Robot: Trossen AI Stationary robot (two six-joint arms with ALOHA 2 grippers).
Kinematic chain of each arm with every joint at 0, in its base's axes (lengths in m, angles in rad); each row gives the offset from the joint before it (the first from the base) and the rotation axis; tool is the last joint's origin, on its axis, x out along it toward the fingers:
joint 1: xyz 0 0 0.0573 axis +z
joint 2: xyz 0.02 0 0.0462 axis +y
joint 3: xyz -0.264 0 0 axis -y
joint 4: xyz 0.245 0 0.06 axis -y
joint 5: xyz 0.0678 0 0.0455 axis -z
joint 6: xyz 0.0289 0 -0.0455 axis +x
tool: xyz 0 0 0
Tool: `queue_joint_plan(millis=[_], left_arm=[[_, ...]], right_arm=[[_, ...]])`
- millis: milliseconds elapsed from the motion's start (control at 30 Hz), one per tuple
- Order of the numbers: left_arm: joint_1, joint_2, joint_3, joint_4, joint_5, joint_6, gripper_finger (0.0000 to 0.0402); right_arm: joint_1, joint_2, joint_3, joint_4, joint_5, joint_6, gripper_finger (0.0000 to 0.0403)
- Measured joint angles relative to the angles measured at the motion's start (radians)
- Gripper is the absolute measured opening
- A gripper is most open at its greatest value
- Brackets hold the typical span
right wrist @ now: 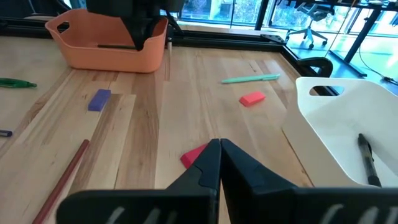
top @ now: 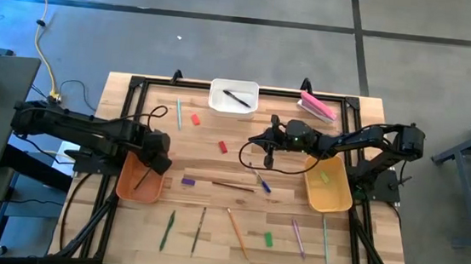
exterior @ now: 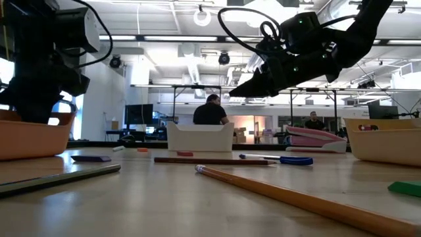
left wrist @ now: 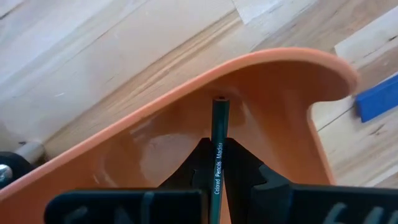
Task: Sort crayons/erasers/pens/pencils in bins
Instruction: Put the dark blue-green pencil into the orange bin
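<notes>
left gripper (left wrist: 217, 171) clamped on dark green pencil (left wrist: 219, 134), tip poking down inside orange bin (top: 140, 181). right gripper (right wrist: 219, 163) pinched shut, holding nothing, hovering mid-table over red crayon (right wrist: 194, 155).

rest of pencils, pens, crayons scattered on table (top: 210, 232); one black pen (top: 238, 99) already in white bin (top: 233, 97).

risk imo: pencil looks near bin wall, so letting go at tilt could bounce it over rim. right fingers shut = can't grab crayon until they spread.

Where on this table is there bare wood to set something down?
Bare: the back left corner beside the white bin, and the wood between the red crayon and the orange bin. Crowded: the front strip, strewn with pencils.
</notes>
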Motion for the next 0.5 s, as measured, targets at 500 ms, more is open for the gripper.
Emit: queue_joint_plan(millis=[500], left_arm=[[0.000,0.000,-0.006,0.002,-0.008,0.052,0.0051]], right_arm=[[0.000,0.000,0.000,0.000,-0.001,0.001,0.0000]])
